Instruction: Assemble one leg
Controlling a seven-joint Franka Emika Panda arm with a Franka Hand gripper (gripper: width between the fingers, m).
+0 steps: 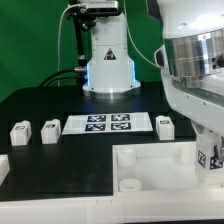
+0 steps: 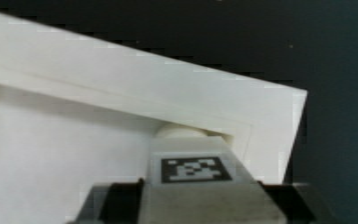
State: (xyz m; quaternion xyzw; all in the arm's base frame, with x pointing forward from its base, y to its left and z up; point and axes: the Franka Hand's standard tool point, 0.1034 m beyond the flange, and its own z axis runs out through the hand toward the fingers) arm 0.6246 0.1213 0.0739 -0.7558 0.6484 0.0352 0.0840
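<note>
My gripper (image 1: 208, 160) is shut on a leg (image 1: 207, 156), a small white post with a black-and-white tag. It holds the leg over the large white tray (image 1: 150, 153) at the tray's near corner on the exterior view's right. In the wrist view the leg (image 2: 197, 170) sits between my dark fingers (image 2: 119, 200). The leg's far end is at a round corner socket (image 2: 197, 130) of the tray (image 2: 105, 110); I cannot tell how far in it sits. Three other legs lie on the black table: two (image 1: 20, 132) (image 1: 50, 130) at the exterior view's left, one (image 1: 165, 126) near the tray.
The marker board (image 1: 108, 124) lies flat between the loose legs. The robot base (image 1: 108, 70) stands behind it. A white part (image 1: 3, 168) sits at the exterior view's left edge. Another socket (image 1: 130, 184) shows in the tray's other near corner.
</note>
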